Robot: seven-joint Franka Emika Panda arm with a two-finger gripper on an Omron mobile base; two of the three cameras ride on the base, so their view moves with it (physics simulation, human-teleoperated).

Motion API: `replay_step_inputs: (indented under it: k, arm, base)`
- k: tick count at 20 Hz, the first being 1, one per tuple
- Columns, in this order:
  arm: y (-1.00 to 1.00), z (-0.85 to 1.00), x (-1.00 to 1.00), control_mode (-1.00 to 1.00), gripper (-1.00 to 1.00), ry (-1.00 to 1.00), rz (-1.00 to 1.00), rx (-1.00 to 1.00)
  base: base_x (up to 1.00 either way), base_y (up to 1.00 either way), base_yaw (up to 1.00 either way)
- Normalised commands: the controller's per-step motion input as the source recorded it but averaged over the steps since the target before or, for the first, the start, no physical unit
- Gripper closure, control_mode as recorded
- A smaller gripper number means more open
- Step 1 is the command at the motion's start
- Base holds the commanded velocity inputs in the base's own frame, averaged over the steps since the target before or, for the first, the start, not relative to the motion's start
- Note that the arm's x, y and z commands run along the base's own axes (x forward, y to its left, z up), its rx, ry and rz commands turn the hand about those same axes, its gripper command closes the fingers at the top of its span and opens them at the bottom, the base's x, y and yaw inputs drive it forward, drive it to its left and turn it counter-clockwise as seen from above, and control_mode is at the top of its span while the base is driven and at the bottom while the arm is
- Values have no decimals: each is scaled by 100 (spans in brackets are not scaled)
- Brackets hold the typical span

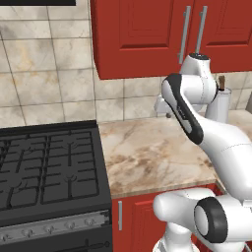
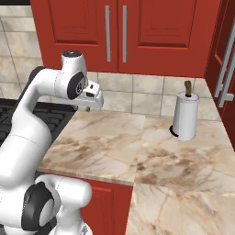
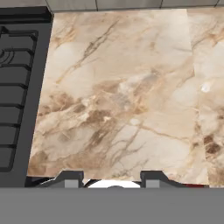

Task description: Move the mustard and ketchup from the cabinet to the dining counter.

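The red wall cabinet [image 1: 142, 34] [image 2: 151, 32] hangs above the worktop with both doors closed, its silver bar handles [image 2: 108, 32] side by side. The mustard and the ketchup are hidden. The dining counter is out of view. My gripper [image 2: 87, 108] [image 1: 167, 115] hangs well below the cabinet, pointing down over the marbled worktop [image 3: 118, 100]. In the hand view its fingertips [image 3: 72, 179] stand apart with nothing between them.
A black stove [image 1: 49, 167] [image 3: 17, 87] borders the worktop [image 2: 137, 147] on the left. A white paper towel roll [image 2: 186, 117] [image 1: 224, 103] stands at the back right by the tiled wall. A tall red unit with bar handles [image 2: 225, 69] closes the right side.
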Motion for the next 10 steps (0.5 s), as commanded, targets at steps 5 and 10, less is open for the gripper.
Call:
replay_step_inputs:
  k: [5, 10]
  arm:
    - [10, 0, -6, -100, -100, -16, 0, -4]
    - [-1, 1, 0, -100, -100, -55, 2, -4]
  base:
    - [0, 0, 0]
    - [0, 0, 0]
